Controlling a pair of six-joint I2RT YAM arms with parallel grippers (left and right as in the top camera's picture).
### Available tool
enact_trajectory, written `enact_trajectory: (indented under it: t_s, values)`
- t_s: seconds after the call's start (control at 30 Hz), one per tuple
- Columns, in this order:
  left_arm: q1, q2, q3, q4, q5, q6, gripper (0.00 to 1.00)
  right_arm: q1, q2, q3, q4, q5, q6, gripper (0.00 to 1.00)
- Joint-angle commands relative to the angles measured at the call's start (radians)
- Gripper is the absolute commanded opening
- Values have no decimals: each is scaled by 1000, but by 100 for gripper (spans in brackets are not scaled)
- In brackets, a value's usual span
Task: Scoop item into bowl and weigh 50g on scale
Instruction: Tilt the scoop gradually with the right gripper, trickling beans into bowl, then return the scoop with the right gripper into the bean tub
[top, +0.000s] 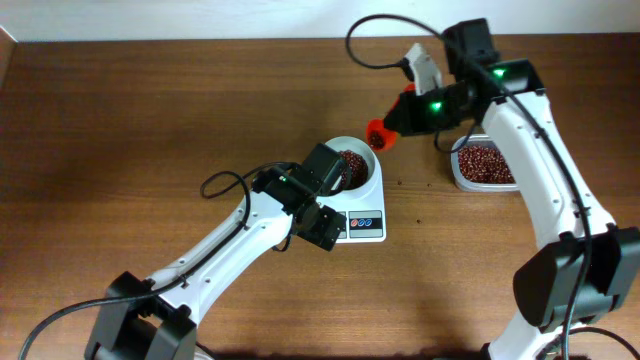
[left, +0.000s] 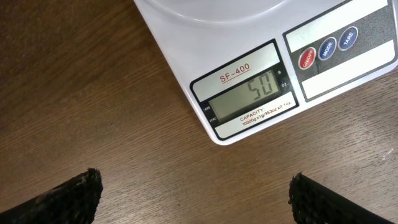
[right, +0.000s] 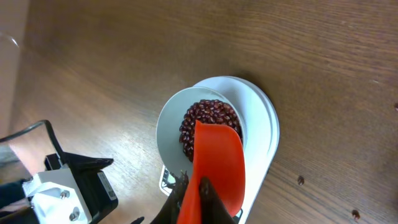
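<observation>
Now the display (left: 252, 98) on the scale (left: 205, 56) reads 50, so to my eye the trick is adding nothing more. The right gripper (right: 193, 196), clamped on the red scoop (right: 217, 163), hangs just beyond the far right rim of the bowl (right: 166, 127) atop the scale. It should lift level and clear. The left gripper (left: 196, 196) gapes wide, empty, near the scale's front.

We find the scale (top: 370, 222) near the middle of the bench (top: 150, 130), its display end toward the near edge. On its far end sits the bowl (top: 372, 165), with beans (top: 352, 160) in it. The scoop (top: 379, 133) hangs over the bowl's far right rim. Toward the right edge, apart from the scale, lies the tub (top: 480, 187), holding more beans. Two stray beans (top: 400, 183) lie between scale and tub.
</observation>
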Motion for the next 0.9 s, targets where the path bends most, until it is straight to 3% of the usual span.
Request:
enact_trajectory:
  t_s: [0.0, 0.17, 0.37, 0.53, 0.7, 0.87]
  values:
    - [6, 5, -9, -2, -8, 13, 99, -19, -18, 22, -9, -86, 9, 4]
    - [6, 5, -9, -2, -8, 13, 99, -19, -18, 22, -10, -223, 62, 4]
    - [6, 5, -9, -2, -8, 13, 99, -39, -18, 22, -51, -224, 79, 4]
    - [5, 5, -9, -2, -8, 13, 99, -204, -18, 21, -129, -214, 75, 4]
    - [5, 5, -9, -2, -8, 13, 99, -410, -18, 21, -146, -111, 76, 4]
    - [5, 5, -9, -2, -8, 13, 99, -504, -18, -13, -169, 51, 76, 4]
